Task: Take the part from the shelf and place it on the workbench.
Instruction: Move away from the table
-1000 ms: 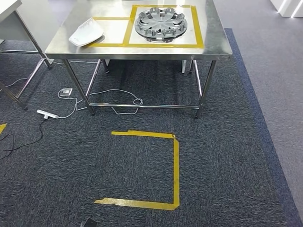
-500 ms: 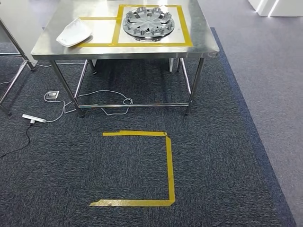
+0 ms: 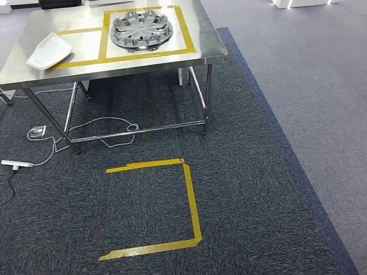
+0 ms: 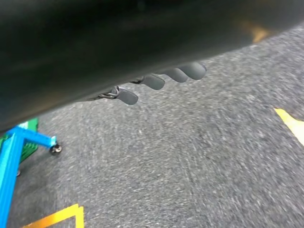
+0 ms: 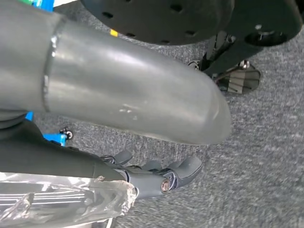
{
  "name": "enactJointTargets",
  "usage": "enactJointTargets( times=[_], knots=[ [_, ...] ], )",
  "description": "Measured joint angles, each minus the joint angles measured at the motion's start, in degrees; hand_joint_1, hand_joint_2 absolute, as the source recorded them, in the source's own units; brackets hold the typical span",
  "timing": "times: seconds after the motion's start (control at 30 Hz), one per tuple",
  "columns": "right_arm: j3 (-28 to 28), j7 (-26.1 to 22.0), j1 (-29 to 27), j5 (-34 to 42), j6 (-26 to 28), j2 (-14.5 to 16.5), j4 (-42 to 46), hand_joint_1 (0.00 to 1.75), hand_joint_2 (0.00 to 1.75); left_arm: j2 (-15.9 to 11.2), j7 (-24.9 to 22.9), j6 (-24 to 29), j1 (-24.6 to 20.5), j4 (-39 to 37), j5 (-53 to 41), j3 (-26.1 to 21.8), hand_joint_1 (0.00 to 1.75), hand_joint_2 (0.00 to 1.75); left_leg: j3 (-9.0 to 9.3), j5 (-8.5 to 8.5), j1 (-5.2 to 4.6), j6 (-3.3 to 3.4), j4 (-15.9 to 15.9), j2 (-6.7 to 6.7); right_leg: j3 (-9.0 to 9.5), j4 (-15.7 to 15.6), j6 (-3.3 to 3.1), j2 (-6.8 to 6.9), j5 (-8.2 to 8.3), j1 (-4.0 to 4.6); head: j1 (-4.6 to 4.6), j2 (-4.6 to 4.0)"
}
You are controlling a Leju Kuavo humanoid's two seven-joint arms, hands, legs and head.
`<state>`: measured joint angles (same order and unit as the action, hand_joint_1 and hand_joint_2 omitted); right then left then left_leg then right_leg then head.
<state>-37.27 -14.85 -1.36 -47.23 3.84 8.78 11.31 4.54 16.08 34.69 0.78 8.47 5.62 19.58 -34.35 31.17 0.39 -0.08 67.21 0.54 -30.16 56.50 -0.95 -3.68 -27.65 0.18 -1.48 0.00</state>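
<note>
From my head view, the steel tabletop (image 3: 203,48) stood ahead and to my left, its yellow tape square holding a silver wheel cover (image 3: 141,30); a white part (image 3: 49,50) lay near the tabletop's other end, just outside the taped frames. Both already rested on the workbench, so I judged the placing done or another fetch due. No shelf was in sight. The wheel cover looked rigid, light, broad and slick, best taken by the rim from two sides. On the carpet lay a yellow tape outline (image 3: 190,195) and a loose cable (image 3: 104,123).

At my left wrist, my left hand (image 4: 157,80) hung over the carpet, dark fingers loosely curved and apart, with nothing in them; the picture was blurred and a dark mass cut off the palm. A blue frame (image 4: 14,152) stood at the edge.

At my right wrist, my right hand (image 5: 157,175) showed fingers curled around nothing; crumpled clear wrapping (image 5: 64,197) sat on the wrist, not in the grasp.
</note>
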Motion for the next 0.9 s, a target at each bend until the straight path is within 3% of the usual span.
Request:
enactJointTargets(
  times=[0.07, 0.13, 0.17, 0.2, 0.27, 0.33, 0.4, 0.43, 0.5, 0.57, 0.6, 0.63, 0.7, 0.77, 0.83, 0.9],
  knots=[
    [0.13, 0.0, 0.21, -0.13, 0.2, 0.15, -0.03, 0.0, 0.0, 0.15, -0.47, 0.12, 0.11, -0.12, 0.09, 0.01, 0.0, 0.0, 2.9, -3.08, 0.06, 0.69, -6.86, 3.06, -0.35, 0.31, 0.3, -1.4, 0.03, 0.03, -0.03, 0.0],
    [0.33, -0.09, 0.49, -0.22, 0.28, 0.28, -0.05, 0.0, 0.0, 0.31, -0.95, 0.21, 0.2, -0.25, 0.31, 0.02, 0.0, 0.0, 3.85, -3.43, 0.01, 0.96, -9.65, 4.67, -1.14, 0.57, 0.99, -2.71, 0.25, -0.2, -0.02, 0.0],
    [0.41, -0.15, 0.52, -0.25, 0.31, 0.31, -0.06, 0.0, 0.0, 0.42, -1.09, 0.23, 0.23, -0.29, 0.41, 0.02, 0.0, 0.0, 3.95, -3.38, -0.03, 1.01, -10.08, 4.15, -1.6, 0.56, 1.42, -3.43, 0.4, -0.34, 0.0, 0.0],
    [0.45, -0.2, 0.46, -0.27, 0.31, 0.33, -0.07, 0.0, 0.0, 0.47, -1.17, 0.24, 0.24, -0.31, 0.48, 0.01, 0.0, 0.0, 3.98, -3.55, -0.02, 1.19, -10.29, 3.46, -1.96, 0.73, 1.75, -3.32, 0.39, -0.47, -0.01, 0.0],
    [0.51, -0.24, 0.37, -0.32, 0.31, 0.34, -0.1, 0.0, 0.0, 0.58, -1.2, 0.24, 0.27, -0.43, 0.55, 0.01, 0.0, 0.0, 4.15, -3.86, 0.1, 1.75, -10.89, 1.95, -3.45, 3.13, 2.32, -0.83, -1.31, -0.42, -0.26, 0.0],
    [0.6, -0.25, 0.6, -0.37, 0.32, 0.34, -0.11, 0.0, 0.0, 0.71, -1.19, 0.22, 0.38, -0.63, 0.66, 0.01, 0.0, 0.0, 4.14, -3.91, 0.04, 2.08, -11.05, 0.19, -6.62, 9.71, 2.87, 2.24, -5.17, -0.43, -0.52, 0.0],
    [0.68, -0.25, 0.73, -0.38, 0.33, 0.34, -0.13, 0.0, 0.0, 0.78, -1.19, 0.2, 0.47, -0.85, 0.87, 0.01, 0.0, 0.0, 4.0, -3.88, -0.05, 2.16, -11.01, -1.72, -9.53, 15.92, 3.4, 3.02, -7.79, -0.66, -0.56, 0.0],
    [0.72, -0.25, 0.63, -0.39, 0.33, 0.34, -0.14, 0.0, 0.0, 0.78, -1.19, 0.2, 0.47, -0.92, 0.97, 0.01, 0.0, 0.0, 3.95, -3.86, -0.06, 2.14, -11.0, -2.61, -9.65, 16.55, 3.6, 3.22, -7.67, -0.79, -0.56, 0.0],
    [0.77, -0.24, 0.37, -0.38, 0.35, 0.34, -0.17, 0.0, 0.0, 0.81, -1.11, 0.2, 0.38, -1.0, 1.05, 0.01, 0.0, 0.0, 4.03, -3.79, -0.06, 1.97, -10.95, -4.02, -6.12, 10.98, 3.79, 4.3, -4.8, -0.96, -0.57, 0.0],
    [0.79, -0.26, 0.46, -0.31, 0.38, 0.34, -0.18, 0.0, 0.0, 0.87, -0.87, 0.19, 0.28, -1.05, 1.07, 0.01, 0.0, 0.0, 4.28, -3.57, -0.3, 1.43, -10.78, -5.12, -1.46, 3.18, 3.43, 7.01, -2.34, -0.93, -0.55, 0.0],
    [0.8, -0.29, 0.6, -0.25, 0.4, 0.34, -0.19, 0.0, 0.0, 0.88, -0.75, 0.2, 0.21, -1.1, 1.09, 0.01, 0.0, 0.0, 4.45, -3.47, -0.42, 1.06, -10.7, -5.59, -0.22, 1.04, 3.03, 7.86, -1.83, -0.86, -0.4, 0.0],
    [0.8, -0.33, 0.68, -0.19, 0.42, 0.34, -0.2, 0.0, 0.0, 0.89, -0.67, 0.2, 0.09, -1.14, 1.11, 0.01, 0.0, 0.0, 4.62, -3.41, -0.49, 0.68, -10.67, -6.08, 0.17, 0.25, 2.57, 8.1, -1.72, -0.75, -0.26, 0.0],
    [0.8, -0.36, 0.58, -0.11, 0.45, 0.34, -0.24, 0.0, 0.0, 0.93, -0.62, 0.21, -0.21, -1.2, 1.15, 0.01, 0.0, 0.0, 4.94, -3.36, -0.31, -0.04, -10.72, -6.89, 0.12, 0.17, 1.65, 6.86, -1.35, -0.68, -0.05, 0.0],
    [0.77, -0.35, 0.43, -0.05, 0.5, 0.34, -0.25, 0.0, 0.0, 0.99, -0.59, 0.22, -0.34, -1.22, 1.16, 0.01, 0.0, 0.0, 4.42, -1.68, -0.01, -0.67, -8.94, -5.23, 0.27, -0.12, 0.82, 5.72, -0.8, -0.79, 0.06, 0.0],
    [0.76, -0.35, 0.45, -0.01, 0.51, 0.35, -0.25, 0.0, 0.0, 1.01, -0.56, 0.23, -0.28, -1.3, 1.18, 0.02, 0.0, 0.0, 1.85, 2.32, 0.16, -0.99, -2.72, -2.29, 0.17, -0.23, 0.25, 4.43, -0.35, -0.79, 0.22, 0.0],
    [0.77, -0.36, 0.4, 0.02, 0.48, 0.36, -0.27, 0.0, 0.0, 1.02, -0.53, 0.26, -0.16, -1.39, 1.22, 0.02, 0.0, 0.0, -1.29, 5.19, 0.16, -0.96, 4.22, -1.17, -0.05, -0.21, 0.02, 2.93, -0.18, -0.58, 0.22, 0.0]
  ],
)
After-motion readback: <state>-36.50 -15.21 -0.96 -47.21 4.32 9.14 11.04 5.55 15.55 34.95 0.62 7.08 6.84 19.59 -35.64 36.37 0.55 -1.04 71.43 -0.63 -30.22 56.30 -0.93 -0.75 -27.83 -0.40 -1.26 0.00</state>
